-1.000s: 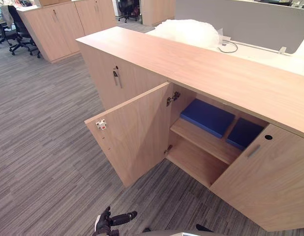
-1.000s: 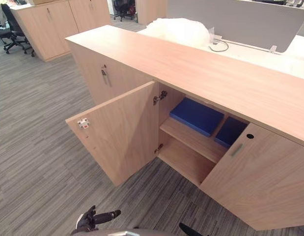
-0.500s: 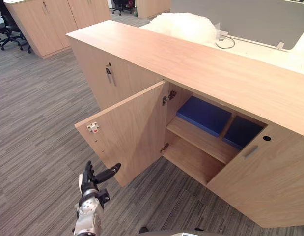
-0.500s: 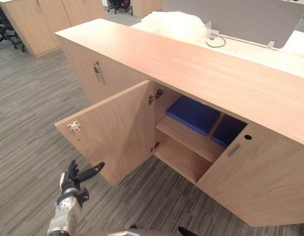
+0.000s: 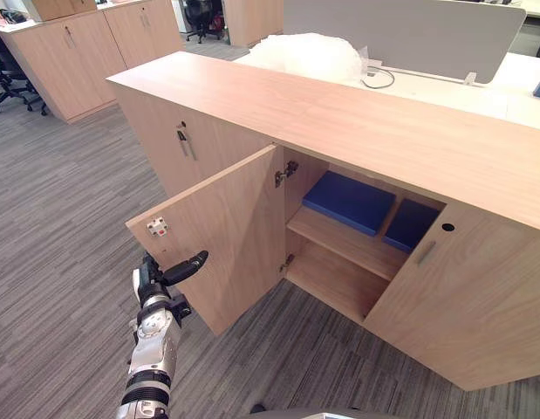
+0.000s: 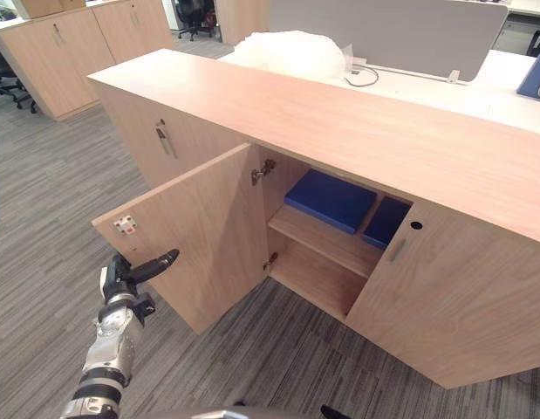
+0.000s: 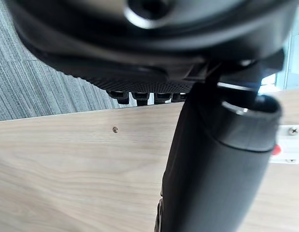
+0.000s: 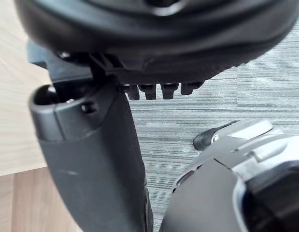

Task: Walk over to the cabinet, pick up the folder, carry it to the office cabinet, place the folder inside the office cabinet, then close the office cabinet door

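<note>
A blue folder (image 5: 348, 201) lies flat on the upper shelf inside the open office cabinet (image 5: 339, 113). A second blue folder (image 5: 413, 224) lies beside it, partly behind the right door (image 5: 461, 297). The left door (image 5: 235, 231) stands swung out toward me, a white latch plate (image 5: 156, 227) near its free edge. My left hand (image 5: 158, 284) is raised by that edge, open, its thumb pointing at the door's inner face. From the left wrist, the wood (image 7: 67, 159) and latch (image 7: 287, 145) sit close behind the thumb. My right hand (image 8: 91, 159) hangs open over the carpet.
Grey carpet (image 5: 69, 227) spreads to the left and in front. A neighbouring cabinet section has a metal handle (image 5: 186, 144). Crumpled clear wrap (image 5: 309, 57) and a grey partition (image 5: 392, 30) lie beyond the top. More wooden cabinets (image 5: 78, 48) and office chairs (image 5: 3, 70) stand far left.
My left hand has risen from the bottom edge up to the open door's free edge. The view has shifted, so the cabinet sits slightly differently in the picture.
</note>
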Controlling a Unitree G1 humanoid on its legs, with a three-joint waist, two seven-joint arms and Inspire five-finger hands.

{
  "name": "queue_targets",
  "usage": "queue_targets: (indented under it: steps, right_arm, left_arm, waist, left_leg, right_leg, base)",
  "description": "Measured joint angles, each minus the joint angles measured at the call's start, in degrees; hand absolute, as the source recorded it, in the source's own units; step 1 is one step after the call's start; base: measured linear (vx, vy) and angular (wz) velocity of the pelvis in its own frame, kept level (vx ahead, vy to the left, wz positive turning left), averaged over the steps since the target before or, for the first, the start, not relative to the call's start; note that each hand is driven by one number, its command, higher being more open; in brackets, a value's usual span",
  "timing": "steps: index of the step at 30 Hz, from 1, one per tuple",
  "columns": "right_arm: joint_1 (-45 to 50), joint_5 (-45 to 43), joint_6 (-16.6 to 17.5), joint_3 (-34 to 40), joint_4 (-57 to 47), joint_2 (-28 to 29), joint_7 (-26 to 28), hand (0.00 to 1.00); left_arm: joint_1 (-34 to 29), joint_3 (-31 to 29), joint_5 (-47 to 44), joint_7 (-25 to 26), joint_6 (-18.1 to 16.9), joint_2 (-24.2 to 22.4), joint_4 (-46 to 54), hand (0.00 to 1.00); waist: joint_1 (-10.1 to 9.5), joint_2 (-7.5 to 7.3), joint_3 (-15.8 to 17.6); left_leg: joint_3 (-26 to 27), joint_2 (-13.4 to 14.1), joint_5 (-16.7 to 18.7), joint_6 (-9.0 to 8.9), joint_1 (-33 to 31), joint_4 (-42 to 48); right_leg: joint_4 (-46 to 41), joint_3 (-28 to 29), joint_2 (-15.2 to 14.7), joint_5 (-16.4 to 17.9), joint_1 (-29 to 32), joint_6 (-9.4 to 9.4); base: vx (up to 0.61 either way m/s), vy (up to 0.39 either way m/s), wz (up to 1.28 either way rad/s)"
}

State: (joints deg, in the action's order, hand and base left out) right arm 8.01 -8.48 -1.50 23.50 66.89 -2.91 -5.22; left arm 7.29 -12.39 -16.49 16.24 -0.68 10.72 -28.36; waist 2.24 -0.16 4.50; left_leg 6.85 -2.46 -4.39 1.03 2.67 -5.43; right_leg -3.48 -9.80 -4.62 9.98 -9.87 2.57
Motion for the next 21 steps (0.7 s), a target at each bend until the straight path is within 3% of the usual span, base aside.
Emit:
queue_targets:
  steps: [13, 17, 21]
  right_arm:
    - [0.00, -0.07, -0.25, 0.15, 0.16, 0.18, 0.77, 1.00]
    - [0.57, -0.10, 0.13, 0.85, 0.69, 0.05, 0.92, 1.00]
    - [0.82, -0.06, 0.43, 3.72, 3.27, -0.77, 0.95, 1.00]
  left_arm:
    - [4.80, 3.85, 1.23, 0.05, 0.83, 5.66, -6.32, 1.00]
    - [1.98, 13.76, 13.26, 2.78, 2.96, 8.13, -2.60, 1.00]
    - [-2.24, 31.50, 28.47, 2.86, 3.80, 18.07, 4.35, 1.00]
  waist:
    - [-0.66, -0.60, -0.26]
    - [-1.88, -0.39, -0.25]
    - [-4.29, 0.12, -0.22]
  left_leg:
    - [0.19, 0.21, -0.36, 0.05, 0.18, 0.05]
    - [-1.16, 0.16, -1.05, 0.06, -0.86, 0.04]
    - [-3.21, -0.52, -1.58, 0.24, -2.17, 0.04]
  right_leg:
    - [-0.27, 0.22, 0.24, -0.12, -0.02, -0.11]
    - [-1.28, -0.71, 0.19, -0.10, 1.08, -0.09]
    - [-1.78, -1.53, -0.16, -0.29, 1.70, 0.51]
  base:
    - [-0.01, -0.003, 0.00]
    - [-0.07, -0.005, 0.16]
    - [-0.09, 0.031, 0.32]
